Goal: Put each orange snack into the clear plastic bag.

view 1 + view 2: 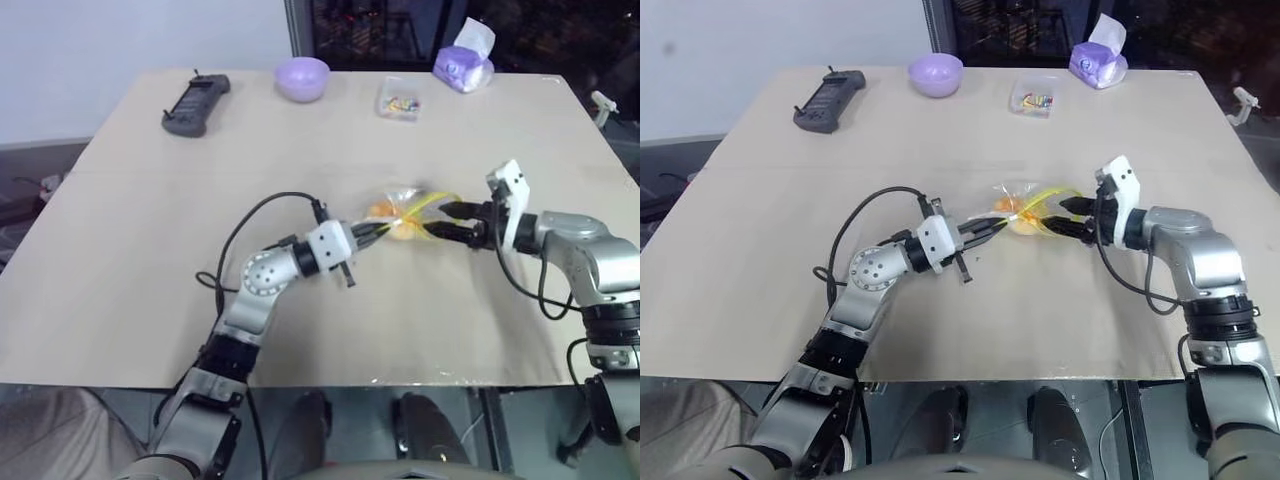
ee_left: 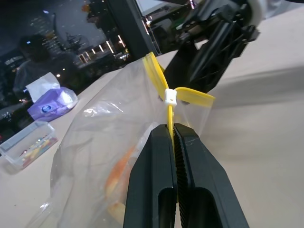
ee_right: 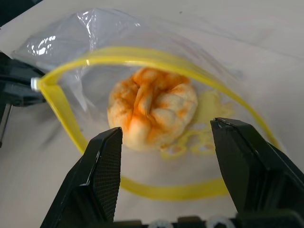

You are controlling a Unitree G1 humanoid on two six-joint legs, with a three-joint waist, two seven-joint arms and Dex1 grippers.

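Observation:
The clear plastic bag (image 1: 412,203) lies at the middle of the table with its yellow seal strip (image 3: 142,56) spread into a wide loop. The orange snack (image 3: 152,108) rests inside the bag, behind that loop. My left gripper (image 2: 173,130) is shut on the seal strip at one corner of the mouth, just below the white slider (image 2: 170,96). My right gripper (image 1: 450,222) faces the bag mouth from the other side, open, nothing between its fingers (image 3: 107,164). Seen from the right wrist, both right fingers sit in front of the yellow loop.
Along the far edge of the table (image 1: 120,300) stand a lavender bowl (image 1: 302,78), a small clear box of colourful bits (image 1: 398,100) and a purple tissue pack (image 1: 463,65). A black controller (image 1: 196,104) lies at the far left.

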